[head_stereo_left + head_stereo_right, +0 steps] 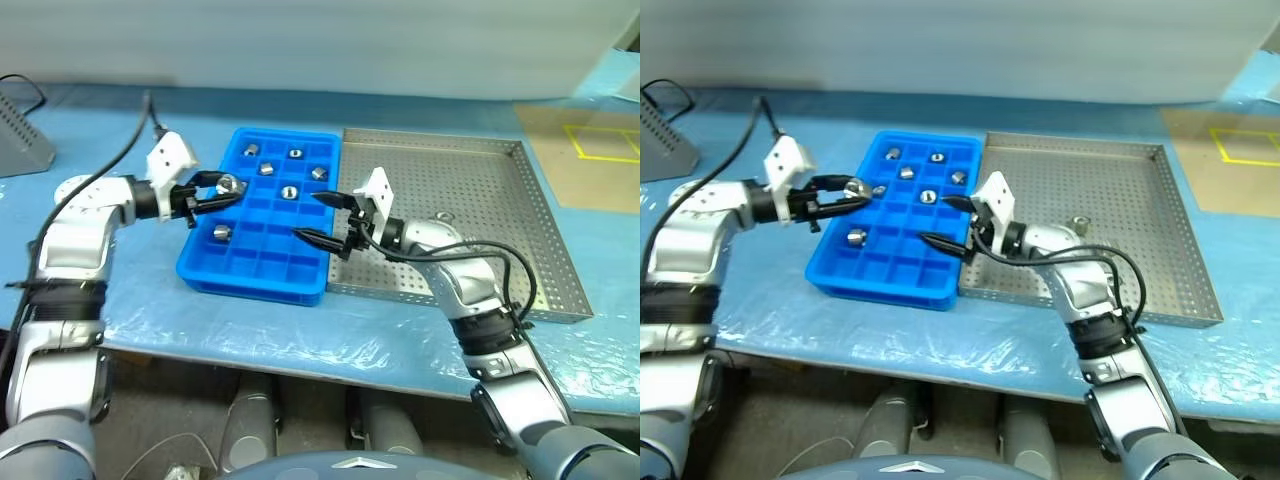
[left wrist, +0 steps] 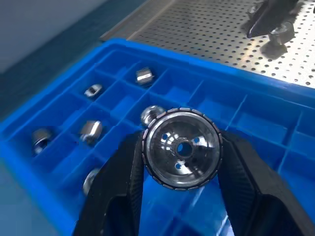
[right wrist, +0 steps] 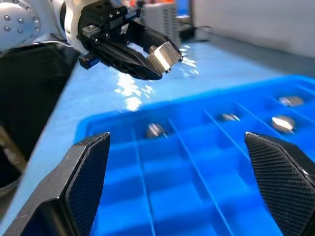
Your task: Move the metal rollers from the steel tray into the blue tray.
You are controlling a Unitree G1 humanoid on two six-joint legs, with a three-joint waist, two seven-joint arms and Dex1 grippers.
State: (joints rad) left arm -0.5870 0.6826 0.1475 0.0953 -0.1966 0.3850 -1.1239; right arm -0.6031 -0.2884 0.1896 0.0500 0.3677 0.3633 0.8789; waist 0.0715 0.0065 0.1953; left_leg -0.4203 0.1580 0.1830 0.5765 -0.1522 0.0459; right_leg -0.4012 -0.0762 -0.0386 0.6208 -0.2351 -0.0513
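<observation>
The blue tray (image 1: 262, 268) lies left of the steel tray (image 1: 480, 180) on the table. Several metal rollers (image 1: 289, 191) sit in the blue tray's compartments. Two rollers rest on the steel tray's perforated floor, beside my right forearm. My left gripper (image 1: 226, 186) hovers over the blue tray's left side, shut on a shiny roller (image 2: 181, 147); the left wrist view shows that roller (image 3: 165, 56) between the black fingers. My right gripper (image 1: 312, 216) stands wide open and empty over the blue tray's right edge, pointing toward the left gripper.
A grey box (image 1: 20, 135) with a black cable stands at the far left. Brown cardboard with yellow tape (image 1: 590, 160) lies right of the steel tray. The table's front edge (image 1: 300, 350) runs close below both trays.
</observation>
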